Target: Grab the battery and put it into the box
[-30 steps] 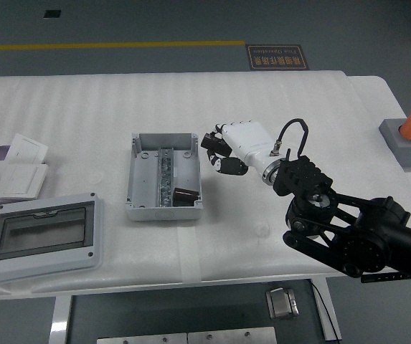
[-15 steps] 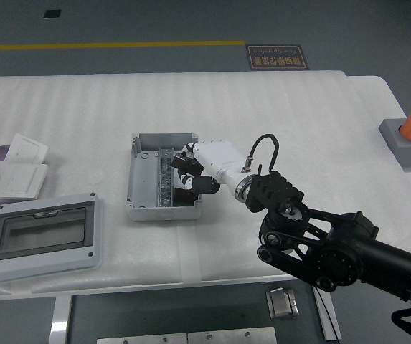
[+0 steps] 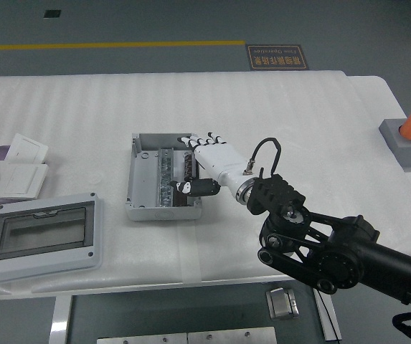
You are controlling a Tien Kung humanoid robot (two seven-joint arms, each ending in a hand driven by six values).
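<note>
The grey open box (image 3: 142, 179) lies at the table's middle, with a metal rail along its floor. My right hand (image 3: 204, 161), white with black fingertips, reaches in from the right and hovers over the box's right half. Its fingers (image 3: 204, 139) are spread straight toward the far wall and the thumb (image 3: 185, 188) points left over the near right corner. The dark battery lies in that corner; the thumb now covers part of it. The hand holds nothing that I can see. The left arm is out of view.
A grey enclosure with a clear lid (image 3: 44, 236) lies at the near left. White socket plates (image 3: 11, 172) lie at the left edge. An orange button on a grey block (image 3: 409, 132) stands at the far right.
The right hand moved left from beside the box to over its right half. Its curled fingers have opened out straight. The battery, plainly seen in the near right corner before, is now partly covered.
</note>
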